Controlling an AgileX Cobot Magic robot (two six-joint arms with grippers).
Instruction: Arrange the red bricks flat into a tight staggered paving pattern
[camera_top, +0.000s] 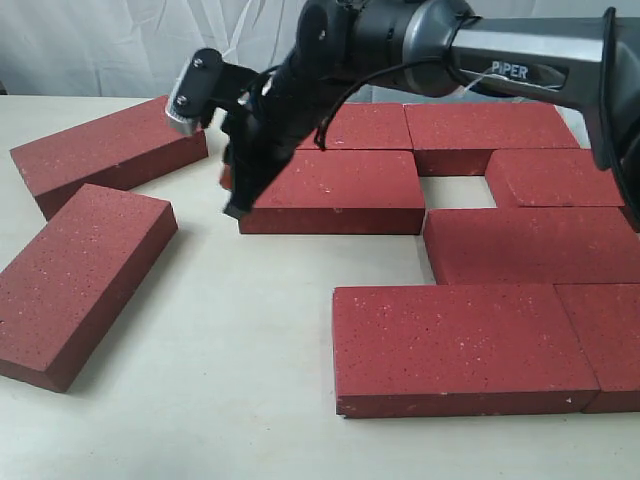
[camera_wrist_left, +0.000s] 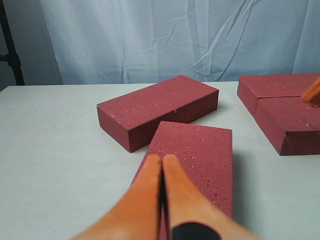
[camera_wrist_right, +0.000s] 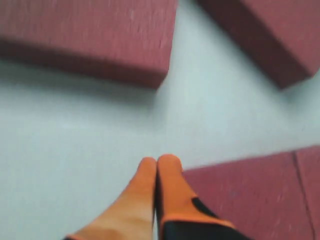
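The red bricks (camera_top: 460, 345) lie flat on the bench (camera_top: 230, 360). Most are packed in staggered rows toward its right edge, with one small gap (camera_top: 455, 190) among them. A far loose brick (camera_top: 110, 150) and a near loose brick (camera_top: 80, 280) sit askew toward the left edge, close together and well apart from the rows. The right gripper (camera_top: 237, 205) hangs tip-down just beside the left end of the rows' leftmost brick (camera_top: 335, 190), jaws pressed together on nothing; whether it touches that brick I cannot tell. The left gripper (camera_wrist_left: 161, 161), seen only in its wrist view, is likewise closed and empty, held nearly level, well above and back from the near loose brick. These bricks look dense, rigid and heavy, with a rough matte face that should drag on the bench rather than glide, and they seem too broad to pinch across the flat. The better hold is probably no hold: closed fingertips set low against a side face. A push at the middle of a long side should slide the brick straight, one near an end should swing it round. Corners may chip if knocked together.
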